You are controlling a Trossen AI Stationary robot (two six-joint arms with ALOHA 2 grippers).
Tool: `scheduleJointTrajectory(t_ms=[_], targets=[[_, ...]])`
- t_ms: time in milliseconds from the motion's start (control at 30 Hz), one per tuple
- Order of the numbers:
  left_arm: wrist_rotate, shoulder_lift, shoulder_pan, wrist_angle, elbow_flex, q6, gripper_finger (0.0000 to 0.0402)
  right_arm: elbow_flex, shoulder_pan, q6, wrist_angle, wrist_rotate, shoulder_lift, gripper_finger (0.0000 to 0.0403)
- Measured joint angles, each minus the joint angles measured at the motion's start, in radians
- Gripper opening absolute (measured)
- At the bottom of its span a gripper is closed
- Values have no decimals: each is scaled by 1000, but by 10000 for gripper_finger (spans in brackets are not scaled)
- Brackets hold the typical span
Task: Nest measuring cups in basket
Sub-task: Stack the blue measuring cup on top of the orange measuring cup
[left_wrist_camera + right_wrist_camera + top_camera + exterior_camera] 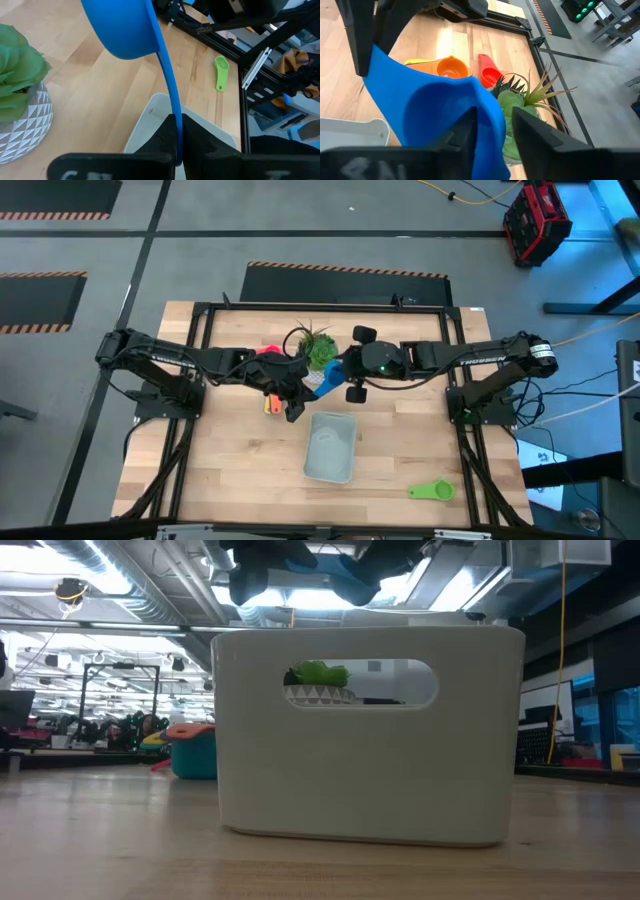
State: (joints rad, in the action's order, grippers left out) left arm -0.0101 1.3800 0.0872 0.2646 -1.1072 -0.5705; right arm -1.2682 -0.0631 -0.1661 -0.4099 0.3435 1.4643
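Tabletop: pale wooden planks (230,470), dark frame around.
Basket: pale grey-blue rectangular bin (331,447), 6 o'clock of centre.
Blue plastic measuring cup (131,30): aloft at centre, above basket's 12 o'clock end.
Left gripper (176,142): jaws clamped on cup's handle.
Right gripper (492,131): jaws parted astride cup's rim.
Green plastic scoop (431,491): 4 o'clock, well apart.

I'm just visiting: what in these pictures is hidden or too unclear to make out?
- Inside of the basket: its near wall fills the low view; the high view only looks in from far above.
- Cups behind the basket: low view shows only a teal cup with orange, yellow and red pieces at its side.
- Green cup: small in both the high and left wrist views.
- Left gripper: its jaws are cut by the wrist picture's edge, closed on the blue cup handle.
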Motion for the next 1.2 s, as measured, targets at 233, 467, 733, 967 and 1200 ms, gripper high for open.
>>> scheduleJointTrajectory(t_ms=[233, 467, 733, 967, 1200], targets=[[-12, 0, 0, 8, 0, -1, 2, 0, 0, -1, -8, 3, -25, 194], [-32, -1, 0, 28, 0, -1, 1, 0, 0, -1, -52, 3, -137, 198], [-33, -88, 0, 79, 0, 1, 1, 0, 0, 1, -179, 4, -324, 198], [-169, -245, 40, 257, 0, 1, 0, 0, 0, 78, -289, 6, -464, 198], [-305, -371, 150, 474, 0, -87, 1, 0, 0, 113, -422, 4, -527, 198]])
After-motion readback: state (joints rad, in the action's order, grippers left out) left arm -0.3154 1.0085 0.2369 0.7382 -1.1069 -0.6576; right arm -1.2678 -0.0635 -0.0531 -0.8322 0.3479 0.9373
